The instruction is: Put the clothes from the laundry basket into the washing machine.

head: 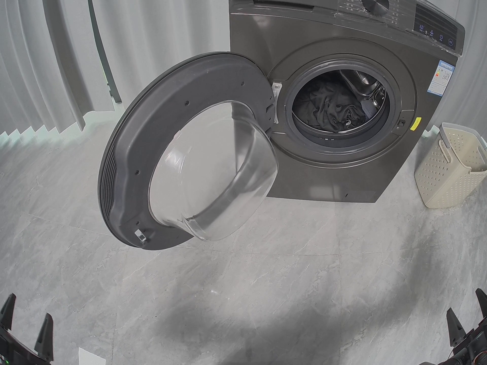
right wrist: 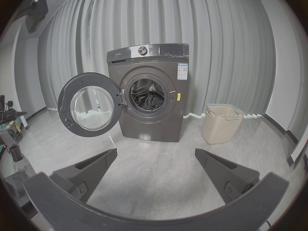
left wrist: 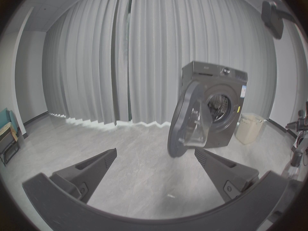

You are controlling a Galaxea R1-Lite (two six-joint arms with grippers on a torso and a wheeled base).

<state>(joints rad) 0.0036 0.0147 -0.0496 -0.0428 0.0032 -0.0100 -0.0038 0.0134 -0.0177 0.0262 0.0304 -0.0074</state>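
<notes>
**Head view:** washer (head: 335,143) stood on the floor (head: 253,290), its door (head: 187,148) swung wide open toward the robot's left. Dark clothes (head: 329,105) lay inside the drum (head: 365,84). Basket (head: 451,166) stood on the floor near the washer, on the robot's right. Left tool (head: 28,320) and right tool (head: 465,313) sat low at the near edge, well apart from the washer, fingers spread, nothing between them.

**Left wrist view:** left tool (left wrist: 154,150) was spread wide above the floor, holding nothing. Washer (left wrist: 224,103) with open door (left wrist: 187,122) and basket (left wrist: 250,127) stood farther off, before a curtain (left wrist: 128,64).

**Right wrist view:** right tool (right wrist: 155,151) was spread wide, holding nothing, facing the washer (right wrist: 150,122). Door (right wrist: 89,108) was open. Clothes (right wrist: 150,100) were heaped in the drum (right wrist: 141,87). Basket (right wrist: 223,122) stood upright near the washer
</notes>
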